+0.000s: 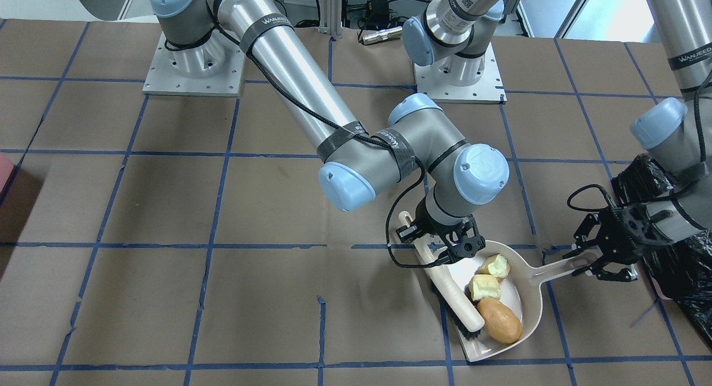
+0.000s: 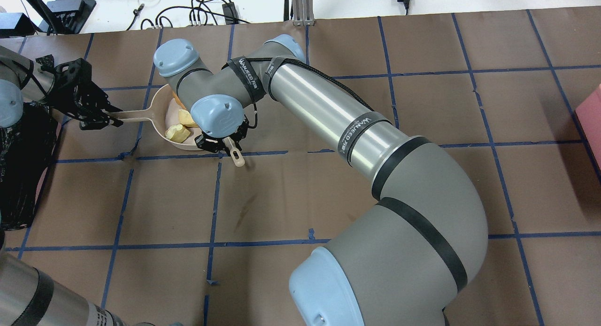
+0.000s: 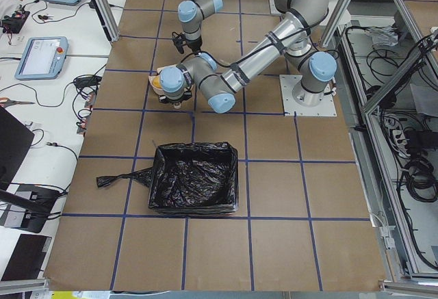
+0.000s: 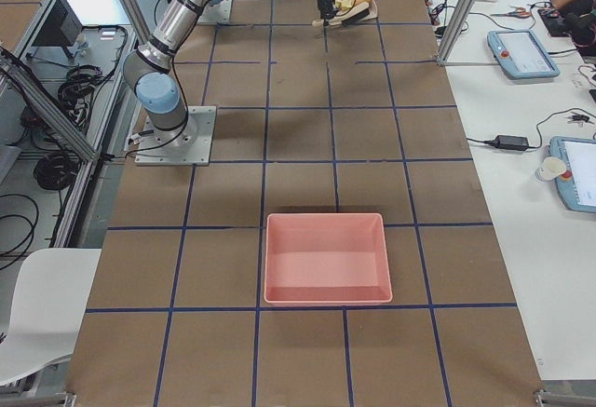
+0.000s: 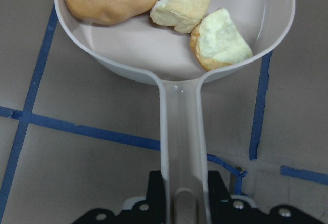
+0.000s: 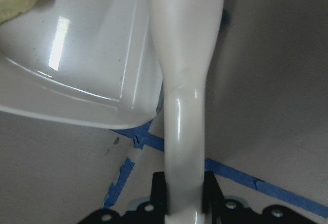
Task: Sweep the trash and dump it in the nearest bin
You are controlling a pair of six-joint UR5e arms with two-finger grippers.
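The trash lies in a pale dustpan [image 1: 531, 280]: a tan potato-like lump [image 1: 499, 320] and two bread chunks [image 1: 484, 287] [image 1: 494, 265]. My left gripper [image 1: 603, 261] is shut on the dustpan's handle [image 5: 182, 147], with the pan flat on the table. My right gripper [image 1: 445, 244] is shut on the handle of a white brush [image 1: 459, 297], whose head rests at the pan's open edge beside the trash. The bin with the black bag [image 1: 684, 263] stands just behind my left gripper and also shows in the exterior left view [image 3: 195, 186].
A pink bin with no bag [image 4: 326, 258] stands far off on my right side of the table [image 2: 592, 114]. My right arm reaches across the table's middle [image 2: 328, 105]. Blue tape lines grid the brown table cover.
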